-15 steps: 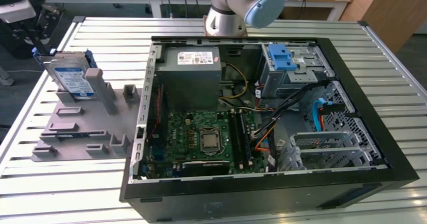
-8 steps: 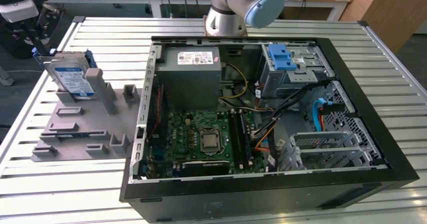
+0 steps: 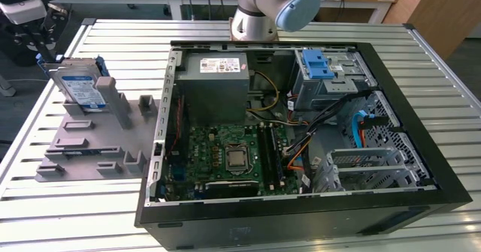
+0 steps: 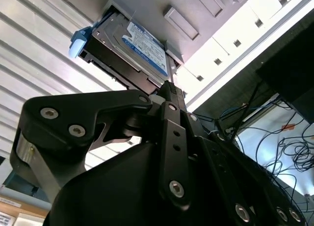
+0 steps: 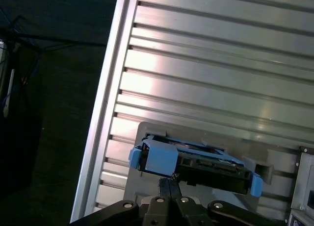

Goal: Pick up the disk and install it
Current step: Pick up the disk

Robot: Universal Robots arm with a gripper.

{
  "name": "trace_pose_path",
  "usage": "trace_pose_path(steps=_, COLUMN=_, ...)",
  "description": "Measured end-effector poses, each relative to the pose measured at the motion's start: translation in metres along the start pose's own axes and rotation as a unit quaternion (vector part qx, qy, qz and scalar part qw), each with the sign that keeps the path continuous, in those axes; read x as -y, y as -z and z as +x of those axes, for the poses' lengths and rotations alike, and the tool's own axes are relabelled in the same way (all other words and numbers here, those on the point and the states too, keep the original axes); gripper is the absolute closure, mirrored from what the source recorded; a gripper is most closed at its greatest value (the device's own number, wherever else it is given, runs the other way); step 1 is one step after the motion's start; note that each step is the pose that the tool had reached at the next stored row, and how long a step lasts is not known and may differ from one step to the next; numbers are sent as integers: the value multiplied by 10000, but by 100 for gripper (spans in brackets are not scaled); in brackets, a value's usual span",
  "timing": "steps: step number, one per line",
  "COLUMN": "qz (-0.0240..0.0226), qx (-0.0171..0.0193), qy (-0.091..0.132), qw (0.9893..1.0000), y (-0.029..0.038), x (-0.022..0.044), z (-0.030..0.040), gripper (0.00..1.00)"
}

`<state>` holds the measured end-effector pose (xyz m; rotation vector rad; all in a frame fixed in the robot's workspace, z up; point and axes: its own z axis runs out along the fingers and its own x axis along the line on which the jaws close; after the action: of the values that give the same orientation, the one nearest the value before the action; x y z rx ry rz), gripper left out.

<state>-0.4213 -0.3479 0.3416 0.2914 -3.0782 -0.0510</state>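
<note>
Slatted metal table (image 3: 75,207) under everything, with a big open computer case (image 3: 301,213) lying flat across most of it. Beside that, toward the exterior view's left, a grey fixture plate (image 3: 83,150) full of little slots and posts. Standing upright in a slot at one end of that plate: the disk (image 3: 81,88), label showing, blue frame (image 5: 162,157) round the edges, not yet lifted and well apart from the case. Hanging just over it, the gripper (image 5: 169,182), fingers pressed together with nothing between them in both wrist views, tips aimed at the disk's upper edge and just beside it. Can't tell whether touching or not. So, judging by that: pick-up part of the job. Tips for doing it well, imho: spread the fingers wide enough to clear both flat faces before dropping any lower, otherwise likely to jab the edge and rock the thing in its slot. Centre over the long upper edge, not out by the blue end tab, to avoid a lopsided hold. Clamp on the metal body rather than the plastic frame, probably flexier and slipperier. Then pull straight up along the slot, no twisting, given the snug-looking posts either side.
</note>
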Motion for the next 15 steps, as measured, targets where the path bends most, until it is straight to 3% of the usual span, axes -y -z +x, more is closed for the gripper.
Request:
trace_pose_path(steps=7, qz=11, qx=-9, qy=244, qw=9997, y=0, x=0, z=0, gripper=89)
trace_pose_path(steps=15, qz=24, qx=-20, qy=524, qw=9986, y=0, x=0, z=0, gripper=89)
